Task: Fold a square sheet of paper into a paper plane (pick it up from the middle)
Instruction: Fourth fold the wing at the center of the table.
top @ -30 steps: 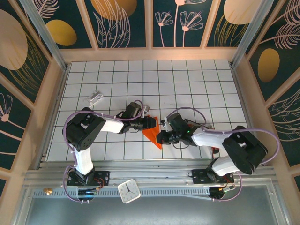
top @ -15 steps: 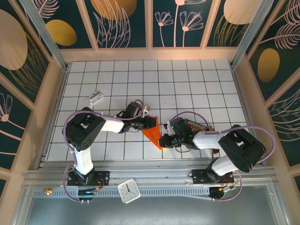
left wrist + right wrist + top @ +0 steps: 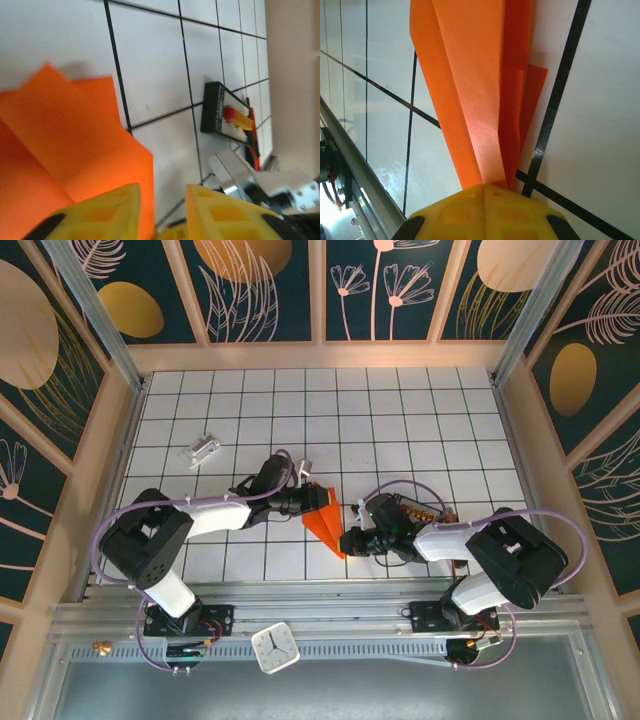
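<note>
Now | right pincer clenches paper plane at 5 o'clock end | left pincer released by 11 o'clock edge | risk: opposing tugs could tear it.

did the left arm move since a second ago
Yes. The left arm's elbow swung left and toward the near edge, away from the white block; the left gripper stayed at the paper plane.

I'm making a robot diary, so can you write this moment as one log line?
paper plane: orange, creased lengthwise | left tool: open, at its far end | right tool: shut on its near end
</note>
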You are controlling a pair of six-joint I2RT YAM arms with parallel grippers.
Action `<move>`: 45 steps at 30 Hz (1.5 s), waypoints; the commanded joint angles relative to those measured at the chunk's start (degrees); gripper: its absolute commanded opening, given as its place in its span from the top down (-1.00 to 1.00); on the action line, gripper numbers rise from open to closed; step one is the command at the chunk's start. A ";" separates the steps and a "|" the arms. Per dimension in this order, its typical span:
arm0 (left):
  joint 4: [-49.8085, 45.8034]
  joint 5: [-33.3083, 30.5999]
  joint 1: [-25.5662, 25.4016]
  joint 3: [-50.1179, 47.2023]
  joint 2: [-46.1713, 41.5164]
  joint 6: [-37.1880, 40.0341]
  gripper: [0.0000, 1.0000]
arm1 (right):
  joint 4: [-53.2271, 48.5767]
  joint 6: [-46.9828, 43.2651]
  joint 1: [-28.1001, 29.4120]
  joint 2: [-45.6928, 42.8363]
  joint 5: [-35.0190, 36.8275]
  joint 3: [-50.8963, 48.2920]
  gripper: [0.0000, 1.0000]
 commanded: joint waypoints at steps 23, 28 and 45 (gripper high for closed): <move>10.62 4.10 -6.98 -5.22 8.55 -13.74 1.00 | -8.75 -0.19 -0.13 1.30 4.42 -2.18 1.00; 8.06 2.31 -7.03 -4.55 9.20 -13.53 1.00 | -9.48 -0.01 -0.13 1.30 4.77 -2.26 1.00; 3.34 -0.71 -3.16 -2.37 10.57 -9.96 1.00 | -18.21 -2.14 0.62 5.09 6.88 -0.08 1.00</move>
